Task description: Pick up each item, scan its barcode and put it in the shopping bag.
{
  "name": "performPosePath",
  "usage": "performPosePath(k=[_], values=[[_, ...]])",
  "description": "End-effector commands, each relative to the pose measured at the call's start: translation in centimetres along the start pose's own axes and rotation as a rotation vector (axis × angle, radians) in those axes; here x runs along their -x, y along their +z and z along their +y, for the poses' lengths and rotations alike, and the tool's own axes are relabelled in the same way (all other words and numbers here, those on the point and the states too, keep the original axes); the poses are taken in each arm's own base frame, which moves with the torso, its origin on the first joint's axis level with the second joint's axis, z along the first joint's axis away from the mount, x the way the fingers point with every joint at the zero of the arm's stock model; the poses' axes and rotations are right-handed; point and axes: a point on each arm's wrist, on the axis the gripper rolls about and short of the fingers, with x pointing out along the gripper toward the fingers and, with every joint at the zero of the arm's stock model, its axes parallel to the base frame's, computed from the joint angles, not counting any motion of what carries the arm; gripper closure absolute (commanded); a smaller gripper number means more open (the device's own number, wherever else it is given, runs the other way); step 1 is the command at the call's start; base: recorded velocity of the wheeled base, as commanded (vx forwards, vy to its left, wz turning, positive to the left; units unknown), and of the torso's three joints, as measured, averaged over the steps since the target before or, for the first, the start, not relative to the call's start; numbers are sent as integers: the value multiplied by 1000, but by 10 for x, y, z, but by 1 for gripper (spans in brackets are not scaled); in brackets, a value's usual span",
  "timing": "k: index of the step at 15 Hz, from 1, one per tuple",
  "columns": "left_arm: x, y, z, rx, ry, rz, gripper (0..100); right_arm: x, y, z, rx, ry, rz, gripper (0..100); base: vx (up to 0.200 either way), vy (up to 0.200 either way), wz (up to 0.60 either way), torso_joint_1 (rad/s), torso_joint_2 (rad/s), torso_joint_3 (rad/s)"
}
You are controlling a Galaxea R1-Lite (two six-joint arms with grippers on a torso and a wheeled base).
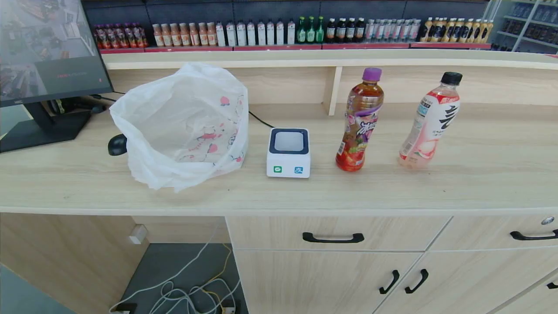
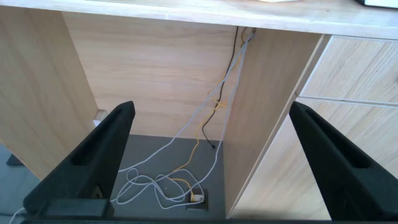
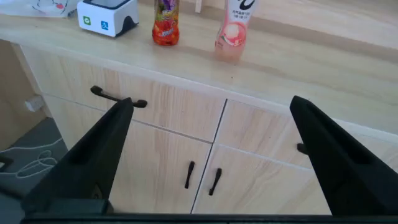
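On the wooden counter (image 1: 479, 174) stand two upright bottles: a red tea bottle with a purple cap (image 1: 359, 120) (image 3: 166, 22) and, to its right, a pale pink drink bottle with a black cap (image 1: 430, 122) (image 3: 234, 28). A white scanner box (image 1: 288, 152) (image 3: 107, 15) sits left of them. Further left the white plastic shopping bag (image 1: 183, 126) stands open. My left gripper (image 2: 211, 168) is open, higher than the counter top, in front of the counter. My right gripper (image 3: 211, 168) is open too, higher than the counter top, in front of the drawers.
A monitor on a black stand (image 1: 43, 65) fills the counter's back left, with a black object (image 1: 117, 145) beside the bag. A raised shelf (image 1: 331, 61) runs along the back. Drawers with black handles (image 1: 333, 237) sit below; loose cables (image 2: 168, 180) lie on the floor.
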Motion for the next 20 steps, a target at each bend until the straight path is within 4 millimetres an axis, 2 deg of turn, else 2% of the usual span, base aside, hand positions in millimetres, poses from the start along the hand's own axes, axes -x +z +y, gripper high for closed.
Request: performPosePath(k=[1, 4, 8, 9, 10, 15, 18, 20], values=[[0, 0, 0, 0, 0, -1, 0, -19, 6, -4, -17, 71, 70, 0, 0, 0, 0, 0, 0, 0], [0, 0, 0, 0, 1, -1, 0, -41, 8, -6, -44, 222, 125, 0, 0, 0, 0, 0, 0, 0], [0, 0, 0, 0, 1, -1, 0, -83, 10, -3, 9, 426, 147, 0, 0, 0, 0, 0, 0, 0], [0, 0, 0, 0, 1, -1, 0, -83, 10, -3, 9, 426, 147, 0, 0, 0, 0, 0, 0, 0], [0, 0, 0, 0, 1, -1, 0, -104, 9, 2, 21, 487, 159, 0, 0, 0, 0, 0, 0, 0], [0, 0, 0, 0, 0, -1, 0, -162, 5, 19, 32, 548, 139, 0, 0, 0, 0, 0, 0, 0], [0, 0, 0, 0, 1, -1, 0, -189, 0, 36, 15, 468, 168, 0, 0, 0, 0, 0, 0, 0], [0, 0, 0, 0, 1, -1, 0, -199, 3, 53, -77, 382, 189, 0, 0, 0, 0, 0, 0, 0]])
